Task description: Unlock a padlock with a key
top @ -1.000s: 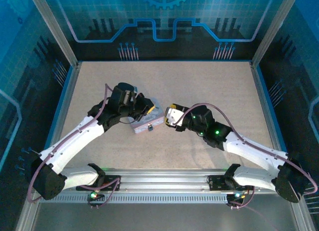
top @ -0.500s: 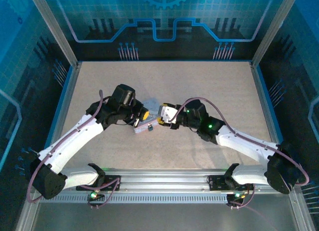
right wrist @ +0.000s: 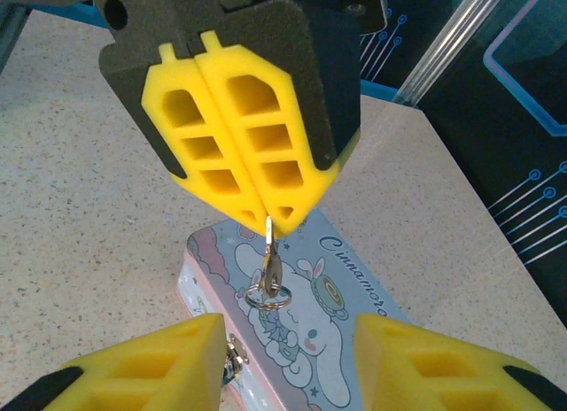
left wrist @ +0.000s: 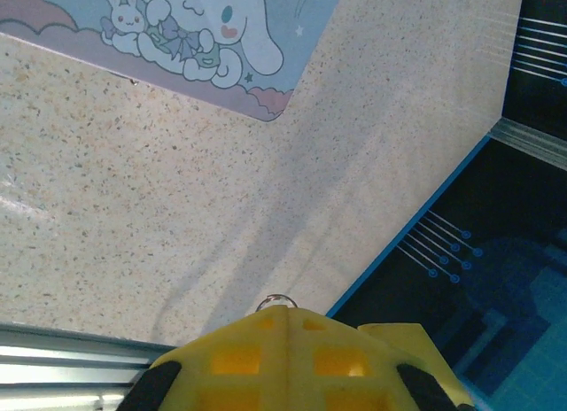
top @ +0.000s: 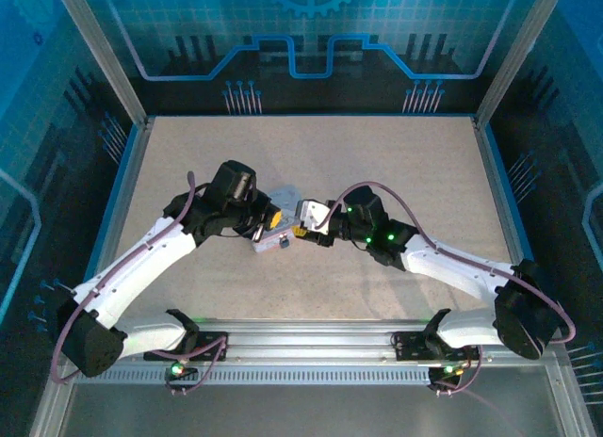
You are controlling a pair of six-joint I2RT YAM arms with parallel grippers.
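Right wrist view: left gripper clenched on the key, which hangs above the closed tin, contents hidden; right gripper released, jaws apart.

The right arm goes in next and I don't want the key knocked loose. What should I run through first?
1. Grip: left tool shut on the key: ok.
2. Hang: key straight down, its ring free below: ok.
3. Approach: right tool open, facing the ring: ok.
4. Base: tin flat on the table under the key: ok.
5. Target: padlock at the tin's front edge, keyhole direction: cannot tell.
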